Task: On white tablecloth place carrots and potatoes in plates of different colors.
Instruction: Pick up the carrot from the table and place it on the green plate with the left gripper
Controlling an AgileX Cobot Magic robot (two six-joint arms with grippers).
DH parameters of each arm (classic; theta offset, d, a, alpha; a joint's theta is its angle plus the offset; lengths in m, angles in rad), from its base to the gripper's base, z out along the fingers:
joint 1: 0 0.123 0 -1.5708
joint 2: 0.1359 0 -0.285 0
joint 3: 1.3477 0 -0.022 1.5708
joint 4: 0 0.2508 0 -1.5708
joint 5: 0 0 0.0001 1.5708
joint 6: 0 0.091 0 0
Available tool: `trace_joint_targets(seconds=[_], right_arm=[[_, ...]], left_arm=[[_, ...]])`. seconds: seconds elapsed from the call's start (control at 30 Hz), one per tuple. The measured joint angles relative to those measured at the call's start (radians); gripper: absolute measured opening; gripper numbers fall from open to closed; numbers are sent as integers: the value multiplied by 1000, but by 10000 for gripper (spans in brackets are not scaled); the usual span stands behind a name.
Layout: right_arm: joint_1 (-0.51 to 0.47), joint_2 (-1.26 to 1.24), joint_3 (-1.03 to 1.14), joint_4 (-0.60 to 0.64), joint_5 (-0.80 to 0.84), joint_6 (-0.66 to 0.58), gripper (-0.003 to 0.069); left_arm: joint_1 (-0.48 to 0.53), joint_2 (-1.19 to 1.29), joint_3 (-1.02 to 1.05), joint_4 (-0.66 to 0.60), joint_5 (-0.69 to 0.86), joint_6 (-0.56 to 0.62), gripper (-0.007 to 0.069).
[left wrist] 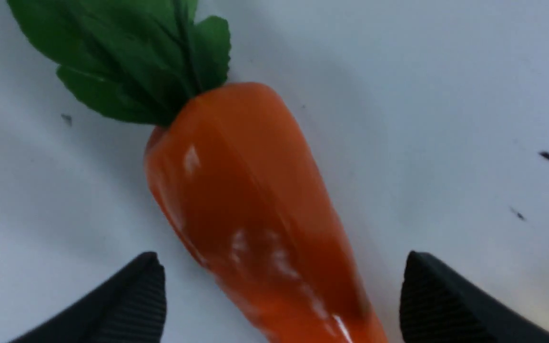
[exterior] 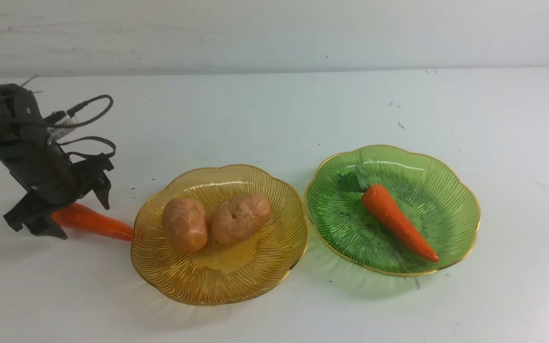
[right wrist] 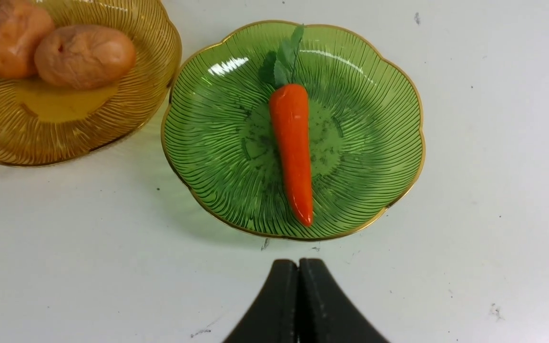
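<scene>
- Two potatoes (exterior: 185, 225) (exterior: 240, 218) sit side by side, touching, in the middle of the amber plate (exterior: 217, 286) on the white tablecloth (exterior: 274, 109) that covers the bench.
- Just to the right of the amber plate stands the green plate (exterior: 451, 190), their scalloped gold rims nearly meeting. It holds one carrot (exterior: 398, 221), lying slantwise with its leafy top toward the far side.
- To the left of the amber plate a loose carrot (exterior: 96, 223) lies flat on the cloth, its pointed end reaching the plate's rim and its thick end under the left arm.
- The left pincer (left wrist: 281, 255) is down over this loose carrot with its jaws spread wide. One ribbed black finger (left wrist: 146, 300) stands on each side of the orange body, with cloth showing in the gap on both sides; nothing is gripped.
- The right pincer (right wrist: 298, 267) hangs farther right of the amber plate, beyond the green one, its two fingers pressed flat together and holding nothing.
</scene>
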Motion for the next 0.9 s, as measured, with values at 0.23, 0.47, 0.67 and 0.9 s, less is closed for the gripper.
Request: trace_joint_targets(seconds=[0.23,0.47,0.67,0.9], right_arm=[[0,0,0,12,-1,0,-15],[0,0,0,14,-2,-1,-15],[0,0,0,12,-2,-1,-15],[0,0,0,12,-2,-1,-15]], left_arm=[[0,56,-13,21,2,-38,593],[8,68,-104,61,76,92,223],[-38,-13,-437,-68,177,317,220],[-330,53,-640,-300,242,523,220]])
